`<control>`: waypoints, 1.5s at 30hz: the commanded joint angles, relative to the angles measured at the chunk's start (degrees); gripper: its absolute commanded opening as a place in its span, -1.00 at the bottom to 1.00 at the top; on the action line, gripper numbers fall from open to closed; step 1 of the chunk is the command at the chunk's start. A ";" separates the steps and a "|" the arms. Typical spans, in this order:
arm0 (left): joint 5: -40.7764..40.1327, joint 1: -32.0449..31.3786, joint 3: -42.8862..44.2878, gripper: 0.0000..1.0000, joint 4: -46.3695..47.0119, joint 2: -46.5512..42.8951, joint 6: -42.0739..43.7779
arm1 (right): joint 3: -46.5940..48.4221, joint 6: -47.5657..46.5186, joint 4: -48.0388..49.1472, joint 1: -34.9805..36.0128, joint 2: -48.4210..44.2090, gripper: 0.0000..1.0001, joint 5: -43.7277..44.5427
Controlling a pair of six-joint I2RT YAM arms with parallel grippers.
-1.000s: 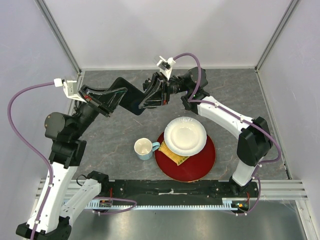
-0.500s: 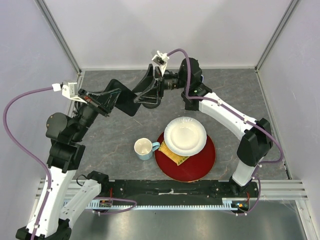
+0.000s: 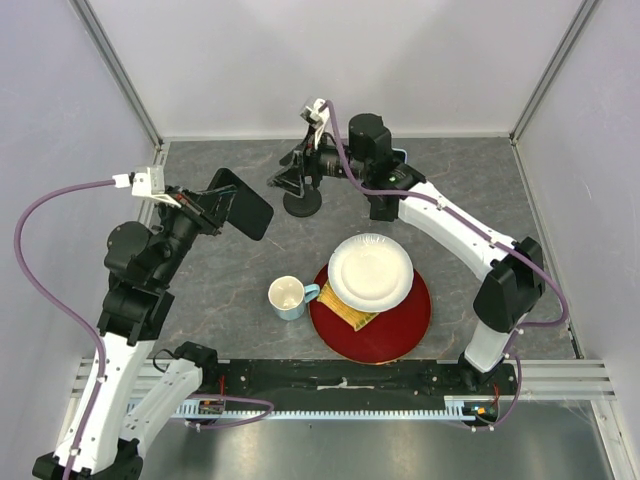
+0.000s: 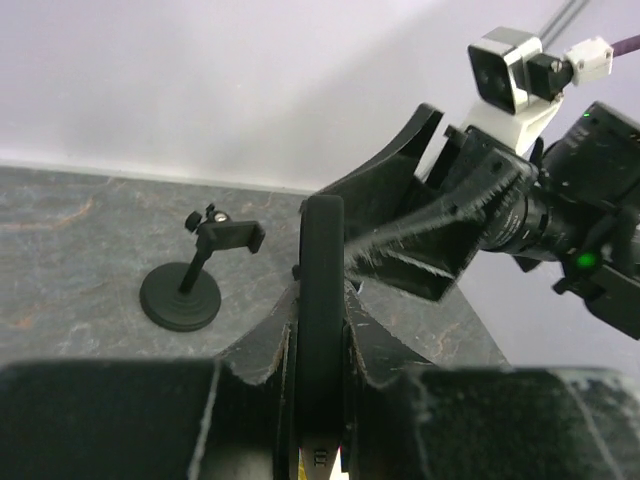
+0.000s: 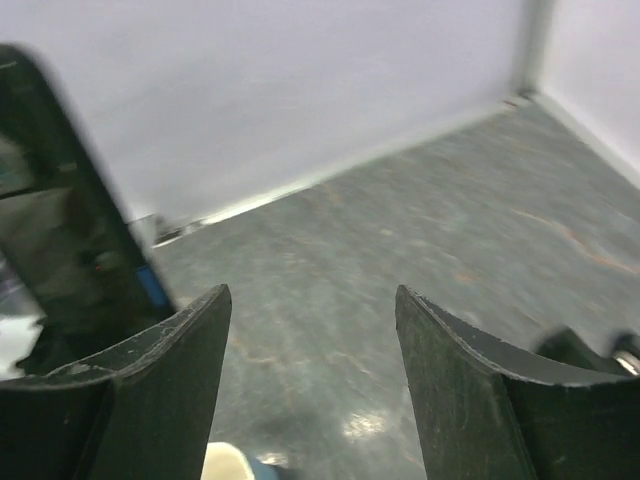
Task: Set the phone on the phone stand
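**Phone [image 4: 322, 300] clamped in the left claw [image 3: 222, 200], off the stand [image 4: 184, 292]**

I see my left claw closed on the phone. In its wrist view the handset stands edge-on between the two fingers, pinched from both sides and lifted off the table [image 3: 220, 280]. The stand sits ahead of this claw and to its left. It is upright on its round base, its small clamp head is empty, and it is apart from the phone.

My right claw [image 3: 283, 180] is ahead of the left one and to its right, with its jaws spread and nothing between them. From above it hangs right by the head of the stand, but I cannot tell whether it touches. In the right wrist view bare table and part of a cup show between the fingers. The phone is a dark, blurred slab off to that claw's left.

Behind both claws, toward the arm bases, are a cup [image 3: 288, 296] and a white plate [image 3: 370, 270] resting on a red plate [image 3: 395, 325].
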 commanded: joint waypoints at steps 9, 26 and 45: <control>-5.73 0.05 0.55 -0.95 1.14 1.90 -2.16 | 8.14 -6.48 -10.76 -0.06 10.12 0.08 47.19; -14.96 -0.03 -5.42 -0.95 14.67 7.70 -6.91 | 13.23 -5.16 -12.43 -0.15 18.38 -0.24 48.86; -14.26 -0.30 -1.45 -0.95 45.25 28.27 -3.93 | 18.59 -12.89 -23.32 -1.29 16.36 0.30 43.34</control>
